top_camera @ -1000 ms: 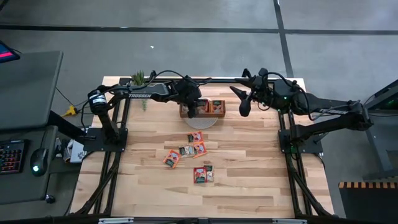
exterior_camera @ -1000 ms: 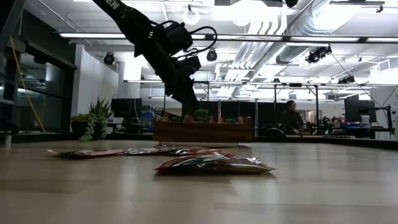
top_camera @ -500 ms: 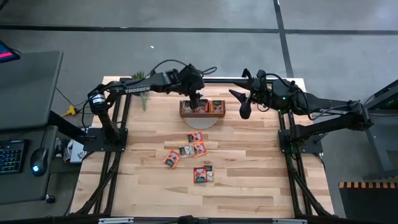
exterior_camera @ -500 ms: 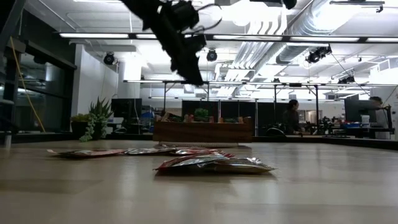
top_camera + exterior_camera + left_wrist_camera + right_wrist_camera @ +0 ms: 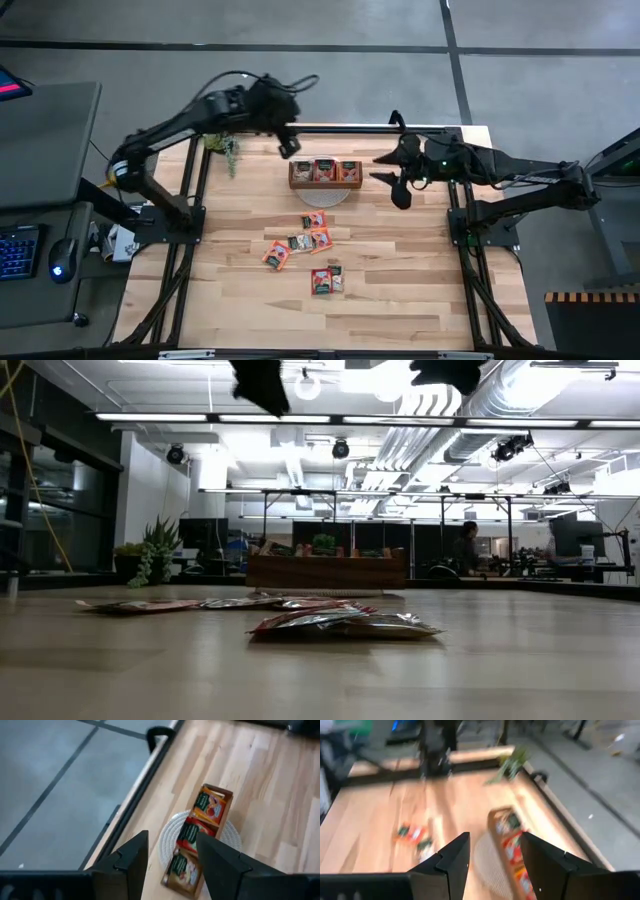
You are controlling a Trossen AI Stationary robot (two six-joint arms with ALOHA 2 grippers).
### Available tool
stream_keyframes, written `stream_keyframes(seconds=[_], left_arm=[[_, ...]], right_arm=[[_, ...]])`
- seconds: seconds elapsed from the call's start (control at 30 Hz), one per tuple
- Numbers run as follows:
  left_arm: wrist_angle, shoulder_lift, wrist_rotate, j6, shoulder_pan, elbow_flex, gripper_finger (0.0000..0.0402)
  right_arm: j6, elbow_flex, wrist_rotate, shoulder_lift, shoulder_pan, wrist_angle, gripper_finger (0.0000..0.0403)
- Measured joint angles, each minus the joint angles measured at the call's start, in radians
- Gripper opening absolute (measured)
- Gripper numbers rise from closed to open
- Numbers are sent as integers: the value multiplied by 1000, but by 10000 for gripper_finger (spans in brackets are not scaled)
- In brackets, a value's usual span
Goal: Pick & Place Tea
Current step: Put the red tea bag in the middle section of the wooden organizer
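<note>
A brown wooden tray stands on a white round mat at the far middle of the table, with a tea sachet in each of its three compartments. Several more tea sachets lie flat on the table nearer the front, also in the low view. My left gripper hangs high above the table, to the far left of the tray, open and with nothing in it. My right gripper hovers right of the tray, open and likewise holding nothing.
A small potted plant stands at the far left corner, close under the left arm. A black bar runs along the table's far edge. Bare wood lies in front of the loose sachets.
My left gripper has risen steeply from the tray's left compartment and drawn back toward the table's far left; the tray shows three sachets uncovered. My right gripper has tipped downward and swung slightly toward the near edge.
</note>
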Motion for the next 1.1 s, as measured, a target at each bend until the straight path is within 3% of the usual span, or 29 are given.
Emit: stream_keyframes(seconds=[0.13, 0.3, 0.47, 0.6, 0.73, 0.97, 1.1], left_arm=[[-72, -108, -42, -83, -44, 0, 163], [-147, -175, -47, -189, -176, 1, 163], [-205, -183, -54, -315, -355, -25, 163], [-183, -182, -72, -401, -504, -126, 163], [31, -181, -54, -480, -638, -317, 163], [675, -146, -37, -583, -784, -667, 162], [782, -73, -42, -615, -797, -736, 134]], right_arm=[[-48, -16, -85, 9, 6, -86, 174], [-95, -87, -154, 9, 68, -63, 170], [-50, -133, -105, 14, 184, -41, 170], [65, -168, -24, 14, 305, 14, 170], [178, -179, 94, 16, 431, 44, 171], [366, -180, 279, 23, 599, 58, 171], [414, -180, 346, 49, 651, 69, 171]])
